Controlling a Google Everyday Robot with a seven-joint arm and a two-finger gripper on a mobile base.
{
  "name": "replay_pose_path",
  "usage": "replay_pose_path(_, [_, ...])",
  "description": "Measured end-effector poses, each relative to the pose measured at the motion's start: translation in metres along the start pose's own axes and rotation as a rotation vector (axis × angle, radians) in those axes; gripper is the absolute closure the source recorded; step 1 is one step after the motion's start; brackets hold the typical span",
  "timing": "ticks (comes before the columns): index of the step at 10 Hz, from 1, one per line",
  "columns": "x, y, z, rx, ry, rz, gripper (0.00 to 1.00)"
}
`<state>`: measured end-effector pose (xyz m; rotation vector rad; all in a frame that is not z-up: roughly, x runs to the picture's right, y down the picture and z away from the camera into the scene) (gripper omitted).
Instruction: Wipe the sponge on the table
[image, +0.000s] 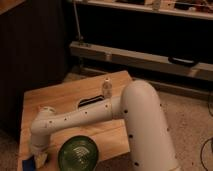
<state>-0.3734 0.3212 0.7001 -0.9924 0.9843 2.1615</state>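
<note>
At the light-brown plank table's (55, 100) near-left edge, the gripper (40, 157), hold impossible to tell, is wiping the sponge along the table top.

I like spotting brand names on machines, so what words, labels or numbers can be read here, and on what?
No text can be read anywhere.
Small bottle on the table: any label is too blurred to read.
White arm, green bowl, sponge: no writing shows.
Gripper, low at the table's near left corner by the sponge: no writing shows.
</note>
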Motion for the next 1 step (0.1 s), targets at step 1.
replay_pose_path(1, [-0.0003,0.0114,0.0025,0.007,-0.007,-0.008,0.54])
